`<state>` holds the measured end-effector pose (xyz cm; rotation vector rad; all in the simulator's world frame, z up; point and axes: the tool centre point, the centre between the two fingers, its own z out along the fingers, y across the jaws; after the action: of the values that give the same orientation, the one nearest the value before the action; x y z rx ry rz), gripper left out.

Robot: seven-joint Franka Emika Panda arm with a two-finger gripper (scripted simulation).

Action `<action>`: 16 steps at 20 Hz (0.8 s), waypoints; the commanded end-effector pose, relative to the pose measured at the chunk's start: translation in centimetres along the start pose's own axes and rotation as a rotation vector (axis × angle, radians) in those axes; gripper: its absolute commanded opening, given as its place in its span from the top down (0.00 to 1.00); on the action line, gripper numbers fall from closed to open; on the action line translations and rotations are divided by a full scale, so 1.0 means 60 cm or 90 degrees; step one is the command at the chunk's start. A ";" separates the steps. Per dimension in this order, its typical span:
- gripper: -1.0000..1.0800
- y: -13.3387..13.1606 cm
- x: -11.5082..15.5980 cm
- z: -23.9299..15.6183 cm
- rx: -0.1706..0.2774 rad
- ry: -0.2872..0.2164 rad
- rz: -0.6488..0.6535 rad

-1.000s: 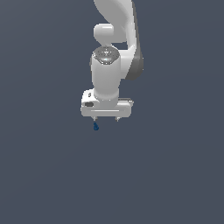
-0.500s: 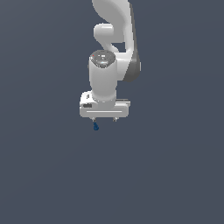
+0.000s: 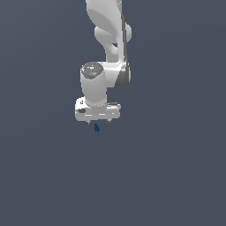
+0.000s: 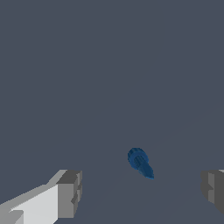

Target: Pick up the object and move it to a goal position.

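The exterior view shows your gripper (image 3: 97, 120) has slid toward that view's left, spread wide above the little blue object (image 3: 96, 128), so you can grab it soon.

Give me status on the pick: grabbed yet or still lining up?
Done: the gripper is positioned over the dark blue object. In hand: nothing; in the wrist view the fingers stand wide apart with the object between them, untouched. Left: descend, close, lift, carry to the goal, which neither view marks.
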<state>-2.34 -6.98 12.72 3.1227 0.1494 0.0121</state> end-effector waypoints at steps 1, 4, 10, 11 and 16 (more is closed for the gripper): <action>0.04 0.014 -0.016 0.021 0.004 -0.001 -0.013; 0.04 0.026 -0.031 0.039 0.007 -0.003 -0.023; 0.04 0.038 -0.047 0.057 0.010 -0.004 -0.035; 0.04 0.039 -0.048 0.058 0.010 -0.004 -0.035; 0.04 0.039 -0.048 0.062 0.010 -0.005 -0.034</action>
<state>-4.91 -9.63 9.19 3.1324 0.2323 -0.0003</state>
